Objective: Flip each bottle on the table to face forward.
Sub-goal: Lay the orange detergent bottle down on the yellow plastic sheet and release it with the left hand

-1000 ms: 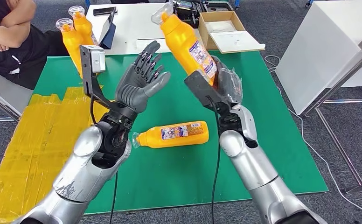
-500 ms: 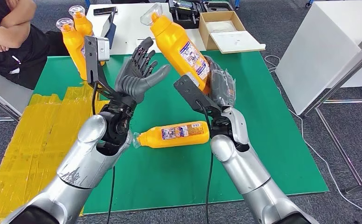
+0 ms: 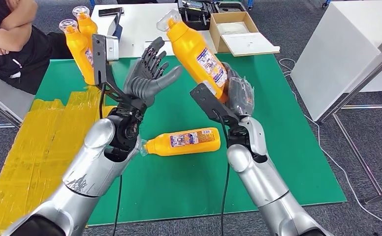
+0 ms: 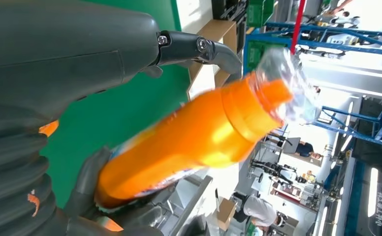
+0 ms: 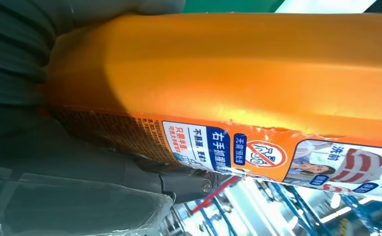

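Orange bottle point(image 3: 196, 51), clear cap, label showing, tilted, gripped by right hand point(image 3: 236, 93); left hand point(image 3: 147, 81) spread, holding nothing. Far cardboard box point(image 3: 217, 24): white contents.

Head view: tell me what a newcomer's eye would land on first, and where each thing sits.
First, the tilted orange plastic bottle with a clear cap, held aloft over the green table mat by the right robot hand. Beside it, the left robot hand is raised with fingers spread, holding nothing. Below them a second orange bottle lies on its side on the mat, and two more orange bottles stand upright at the far left corner.
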{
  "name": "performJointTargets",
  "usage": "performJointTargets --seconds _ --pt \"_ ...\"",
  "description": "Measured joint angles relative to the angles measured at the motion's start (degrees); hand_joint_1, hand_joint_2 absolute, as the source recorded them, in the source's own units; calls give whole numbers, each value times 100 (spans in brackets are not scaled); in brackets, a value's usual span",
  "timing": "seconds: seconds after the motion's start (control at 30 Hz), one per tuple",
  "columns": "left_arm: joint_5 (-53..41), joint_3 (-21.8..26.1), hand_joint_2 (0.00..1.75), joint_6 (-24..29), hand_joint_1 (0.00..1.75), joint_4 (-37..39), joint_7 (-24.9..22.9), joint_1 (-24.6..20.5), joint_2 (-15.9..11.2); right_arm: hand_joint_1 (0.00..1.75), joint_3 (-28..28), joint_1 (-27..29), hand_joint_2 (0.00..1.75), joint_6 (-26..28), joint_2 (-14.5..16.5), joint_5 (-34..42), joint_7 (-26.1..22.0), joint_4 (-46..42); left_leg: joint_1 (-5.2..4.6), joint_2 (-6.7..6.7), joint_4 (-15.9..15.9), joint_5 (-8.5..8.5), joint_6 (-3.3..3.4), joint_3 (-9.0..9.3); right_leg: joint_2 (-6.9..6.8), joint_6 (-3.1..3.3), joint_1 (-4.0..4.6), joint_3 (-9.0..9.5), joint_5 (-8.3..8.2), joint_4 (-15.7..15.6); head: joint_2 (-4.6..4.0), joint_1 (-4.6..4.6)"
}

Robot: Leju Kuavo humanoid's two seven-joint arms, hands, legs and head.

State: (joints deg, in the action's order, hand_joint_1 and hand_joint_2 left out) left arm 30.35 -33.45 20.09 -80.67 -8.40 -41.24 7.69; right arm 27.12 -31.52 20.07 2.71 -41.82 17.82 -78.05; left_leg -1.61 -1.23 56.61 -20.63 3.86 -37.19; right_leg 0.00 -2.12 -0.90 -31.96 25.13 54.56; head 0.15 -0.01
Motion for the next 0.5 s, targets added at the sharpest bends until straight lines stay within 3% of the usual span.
performJointTargets --seconds 0.5 --pt "316 -97 175 263 0 133 -47 -102 109 175 604 -83 175 221 322 -424 -155 -43 0 3 -1 0 0 0 1 1 0 0 0 2 0 0"
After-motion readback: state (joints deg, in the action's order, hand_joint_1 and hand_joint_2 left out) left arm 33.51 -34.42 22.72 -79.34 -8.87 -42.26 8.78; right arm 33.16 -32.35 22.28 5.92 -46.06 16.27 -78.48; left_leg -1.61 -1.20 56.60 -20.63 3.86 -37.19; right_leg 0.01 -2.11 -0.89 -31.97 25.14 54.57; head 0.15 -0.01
